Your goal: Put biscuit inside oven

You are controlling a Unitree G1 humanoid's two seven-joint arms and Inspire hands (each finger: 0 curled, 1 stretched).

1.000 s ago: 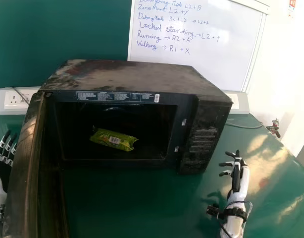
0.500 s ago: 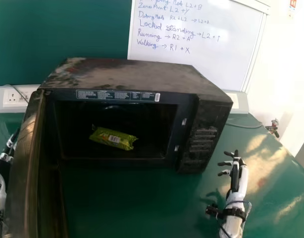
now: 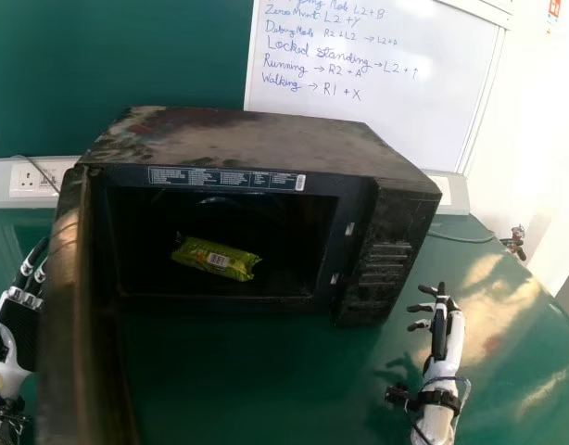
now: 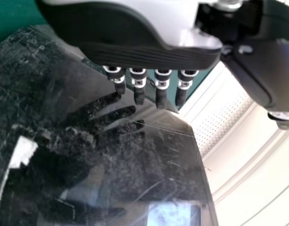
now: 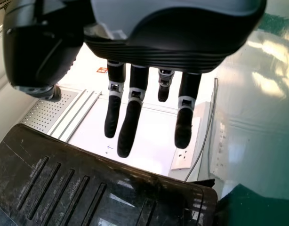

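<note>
The left robot hand (image 3: pixel 21 332) is open, its fingers extended and nothing in its hold, at the outer side of the oven door (image 3: pixel 64 324); whether the fingertips touch that dark, glossy panel (scuffed and smudged, it mirrors the fingers) I cannot tell. The right robot hand (image 3: pixel 440 338) is open too and holds nothing, its fingers loosely spread, above the green surface (image 3: pixel 238 389) to the right of the oven (image 3: pixel 238 139). The door stands wide open on the oven's left side. Inside, the green biscuit packet (image 3: pixel 215 260) lies on the cavity floor, a little askew, its pale label facing out. Behind the oven are a dark green board (image 3: pixel 118 65) and a whiteboard (image 3: pixel 377 56) (handwriting in blue across it), with a wall socket (image 3: pixel 30 179) at the left.
</note>
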